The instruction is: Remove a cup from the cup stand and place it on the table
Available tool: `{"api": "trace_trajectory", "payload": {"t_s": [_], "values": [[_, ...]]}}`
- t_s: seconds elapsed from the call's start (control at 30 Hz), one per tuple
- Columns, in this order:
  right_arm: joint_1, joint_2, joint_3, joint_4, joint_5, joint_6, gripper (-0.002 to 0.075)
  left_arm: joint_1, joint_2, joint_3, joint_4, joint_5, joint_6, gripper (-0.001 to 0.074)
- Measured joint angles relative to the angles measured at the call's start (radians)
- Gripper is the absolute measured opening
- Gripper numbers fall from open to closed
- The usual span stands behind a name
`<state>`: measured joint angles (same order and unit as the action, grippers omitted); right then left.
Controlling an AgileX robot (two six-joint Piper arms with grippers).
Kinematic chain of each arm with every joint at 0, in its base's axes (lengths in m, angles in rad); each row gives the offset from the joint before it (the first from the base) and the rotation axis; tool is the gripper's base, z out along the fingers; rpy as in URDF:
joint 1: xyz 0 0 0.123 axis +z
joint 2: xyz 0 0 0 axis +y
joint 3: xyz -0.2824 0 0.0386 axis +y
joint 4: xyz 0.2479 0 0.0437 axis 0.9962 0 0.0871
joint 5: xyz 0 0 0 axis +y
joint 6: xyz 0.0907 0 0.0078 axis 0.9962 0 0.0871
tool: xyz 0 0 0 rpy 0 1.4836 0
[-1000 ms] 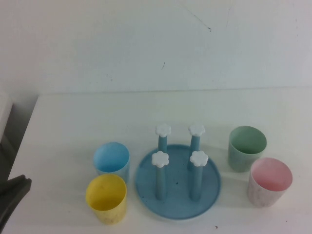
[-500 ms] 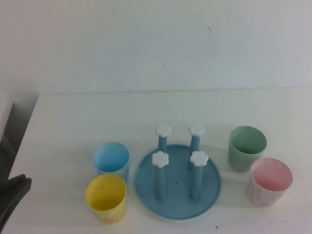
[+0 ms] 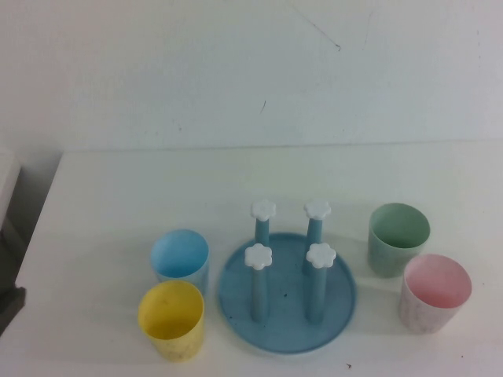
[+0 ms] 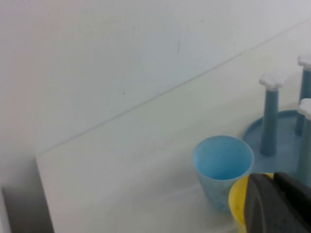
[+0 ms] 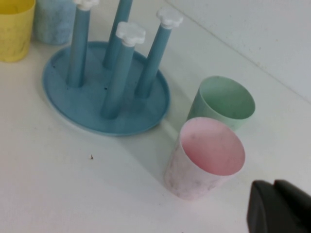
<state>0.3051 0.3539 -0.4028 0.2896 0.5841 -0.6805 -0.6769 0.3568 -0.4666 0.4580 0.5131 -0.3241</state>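
Note:
The pale pink cup [image 3: 435, 292] stands upright on the white table [image 3: 118, 196], right of the blue cup stand [image 3: 287, 294]. All four posts with white flower caps are bare. In the right wrist view the pink cup [image 5: 206, 158] stands just ahead of my right gripper [image 5: 279, 208], which is shut, empty and apart from it. The stand [image 5: 97, 107] lies beyond. My left gripper [image 4: 279, 204] is shut and empty, hovering high up, well to the left of the yellow cup [image 4: 238, 201]. In the high view only a dark bit of the left gripper [image 3: 9, 305] shows at the left edge.
A green cup [image 3: 398, 238] stands behind the pink cup. A light blue cup [image 3: 180, 261] and the yellow cup [image 3: 171, 318] stand upright left of the stand. The table's left edge and a dark gap lie at far left.
My left gripper has drawn back to the left, almost out of the high view. The cups and the stand have not moved.

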Motion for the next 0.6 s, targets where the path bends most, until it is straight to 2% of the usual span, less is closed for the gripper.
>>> {"api": "trace_trajectory", "payload": {"t_s": [0.1, 0.23, 0.43, 0.6], "values": [[0.0, 0.0, 0.0, 0.0, 0.0, 0.001, 0.0, 0.077, -0.055, 0.002, -0.033, 0.02, 0.017, -0.0001], [0.0, 0.0, 0.0, 0.0, 0.0, 0.003, 0.0, 0.238, -0.127, 0.009, -0.127, 0.027, 0.119, -0.0001], [0.0, 0.0, 0.0, 0.005, 0.0, 0.007, 0.0, 0.469, -0.228, 0.14, -0.316, -0.09, 0.212, -0.0001], [0.0, 0.0, 0.0, 0.007, 0.0, 0.007, 0.0, 0.55, -0.319, 0.344, -0.409, -0.227, 0.275, -0.0001]]}}
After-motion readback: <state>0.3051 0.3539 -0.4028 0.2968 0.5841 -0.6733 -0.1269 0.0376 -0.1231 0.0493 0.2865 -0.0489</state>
